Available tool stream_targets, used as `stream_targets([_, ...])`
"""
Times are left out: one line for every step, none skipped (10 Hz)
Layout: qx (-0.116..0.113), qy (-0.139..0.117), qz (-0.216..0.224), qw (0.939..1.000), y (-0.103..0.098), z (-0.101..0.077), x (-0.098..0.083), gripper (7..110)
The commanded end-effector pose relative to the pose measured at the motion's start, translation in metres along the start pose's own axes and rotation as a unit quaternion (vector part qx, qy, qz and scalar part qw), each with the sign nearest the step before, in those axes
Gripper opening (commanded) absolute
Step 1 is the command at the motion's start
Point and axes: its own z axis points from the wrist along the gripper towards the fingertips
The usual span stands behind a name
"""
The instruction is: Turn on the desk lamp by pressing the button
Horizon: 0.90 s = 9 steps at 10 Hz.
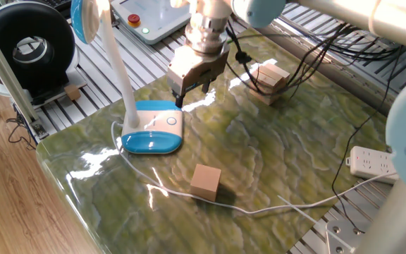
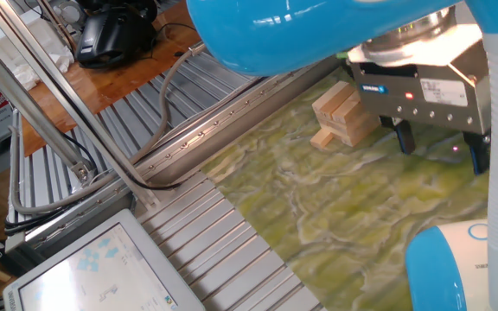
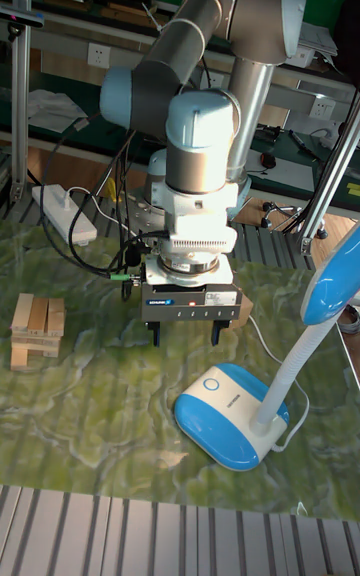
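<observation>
The desk lamp stands at the table's left, its blue-sided base (image 1: 151,135) on the green mat and its white neck (image 1: 117,63) rising to the blue-rimmed head (image 1: 83,17). The button (image 1: 171,121) is a small round disc on the white top of the base, also seen in the tall fixed view (image 3: 211,384). My gripper (image 1: 192,93) hangs above and just behind the base, clear of the button. Its fingers are open with nothing between them, as the tall fixed view (image 3: 186,335) and the other fixed view (image 2: 439,147) show. I cannot tell whether the lamp is lit.
A loose wooden block (image 1: 205,181) lies in front of the lamp, and the thin white cord (image 1: 224,205) runs past it. A stack of wooden blocks (image 1: 268,76) stands to the right of the gripper. A white power strip (image 1: 368,164) lies at the right edge. A black ring fan (image 1: 23,46) sits far left.
</observation>
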Motion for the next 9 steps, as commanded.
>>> stream_targets([0.016, -0.006, -0.043, 0.9989, -0.005, -0.015, -0.005, 88])
stream_targets([0.04, -0.003, -0.057, 0.9976, -0.012, -0.022, -0.006, 88])
stream_targets([0.053, -0.005, -0.067, 0.9963, -0.013, -0.031, -0.008, 88])
stream_targets([0.042, -0.003, -0.064, 0.997, -0.002, -0.041, -0.007, 88])
stream_targets([0.041, -0.002, -0.069, 0.9968, 0.004, -0.056, -0.005, 88])
stream_targets([0.038, -0.001, -0.071, 0.9967, 0.009, -0.068, -0.003, 66])
stream_targets([0.036, -0.001, -0.074, 0.9966, 0.013, -0.079, -0.002, 66])
stream_targets([0.029, 0.003, -0.067, 0.9973, 0.018, -0.089, 0.001, 66])
stream_targets([0.029, 0.003, -0.057, 0.9979, 0.019, -0.097, 0.002, 66])
